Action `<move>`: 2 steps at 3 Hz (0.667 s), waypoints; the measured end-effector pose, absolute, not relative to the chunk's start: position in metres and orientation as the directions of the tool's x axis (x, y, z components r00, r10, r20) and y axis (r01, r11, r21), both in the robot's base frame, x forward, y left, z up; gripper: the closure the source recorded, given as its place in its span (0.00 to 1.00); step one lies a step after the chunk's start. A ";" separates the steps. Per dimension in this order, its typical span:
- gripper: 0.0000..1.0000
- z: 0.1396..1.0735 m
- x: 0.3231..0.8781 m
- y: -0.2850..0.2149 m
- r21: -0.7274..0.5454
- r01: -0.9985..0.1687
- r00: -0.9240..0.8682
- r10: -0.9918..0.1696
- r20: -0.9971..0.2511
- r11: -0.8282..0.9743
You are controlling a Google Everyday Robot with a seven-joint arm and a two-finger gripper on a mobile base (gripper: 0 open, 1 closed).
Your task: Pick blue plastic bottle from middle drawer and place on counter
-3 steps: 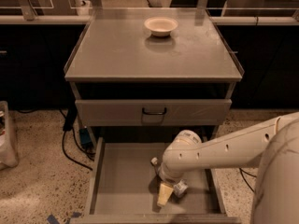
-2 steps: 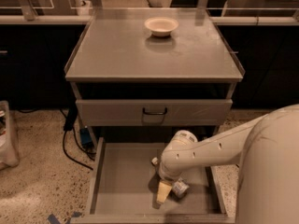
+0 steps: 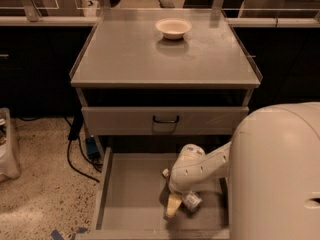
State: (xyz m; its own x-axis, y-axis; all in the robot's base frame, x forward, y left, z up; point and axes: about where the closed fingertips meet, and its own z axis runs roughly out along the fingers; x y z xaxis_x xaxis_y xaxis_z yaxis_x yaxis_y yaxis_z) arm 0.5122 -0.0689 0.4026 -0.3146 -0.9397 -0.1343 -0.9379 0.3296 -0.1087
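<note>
The middle drawer (image 3: 127, 194) stands pulled open at the bottom of the cabinet. My gripper (image 3: 173, 207) reaches down into it, right of its middle and near its front edge. The blue plastic bottle (image 3: 191, 202) lies on the drawer floor right against the gripper, mostly hidden by my wrist. A small white end (image 3: 166, 173) that may be its cap shows on the far side of the wrist. The gripper is open and does not hold the bottle. The counter (image 3: 150, 59) is the grey cabinet top above.
A shallow cream bowl (image 3: 173, 28) sits at the back middle of the counter. A closed drawer front with a black handle (image 3: 166, 119) is above the open drawer. My white arm body (image 3: 280, 174) fills the lower right. Cables (image 3: 80, 154) lie on the floor at left.
My arm body has come to fill more of the right side of the view. The gripper has stayed low in the drawer beside the bottle, shifting only slightly.
</note>
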 end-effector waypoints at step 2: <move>0.00 0.354 0.517 -0.066 -0.098 -0.924 -0.358 -0.925 -0.125 0.371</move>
